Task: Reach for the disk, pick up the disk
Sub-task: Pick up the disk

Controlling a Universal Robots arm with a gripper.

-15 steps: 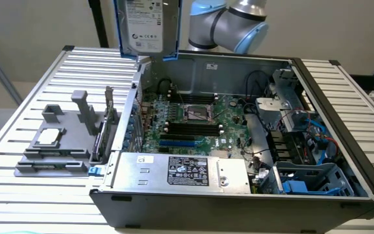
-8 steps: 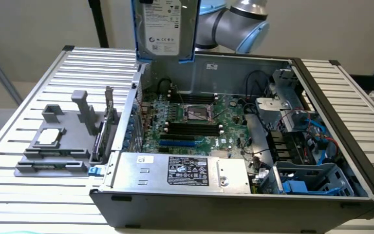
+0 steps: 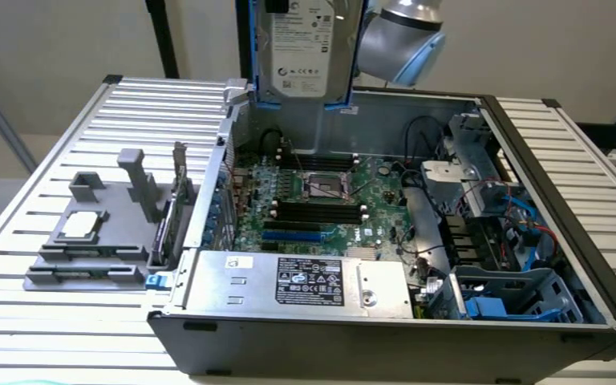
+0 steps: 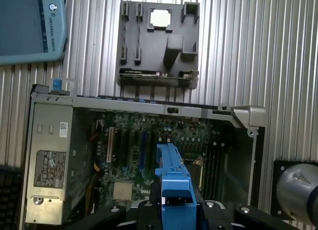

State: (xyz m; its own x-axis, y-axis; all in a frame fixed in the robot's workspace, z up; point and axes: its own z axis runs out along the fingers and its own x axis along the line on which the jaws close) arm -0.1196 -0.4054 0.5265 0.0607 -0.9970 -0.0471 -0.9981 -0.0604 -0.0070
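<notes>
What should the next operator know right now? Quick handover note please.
Pincer: shut on the disk, gripping its blue frame edge-on.
Disk: lifted clear, hanging upright above the back of the open computer case, label facing the exterior camera.
Done: reach and pickup; the disk touches nothing below.
Left: nothing in the pick itself; the disk is not set down anywhere.
Also present: gray fixture tray with a small square chip on the slatted table, power-supply box inside the case.
</notes>
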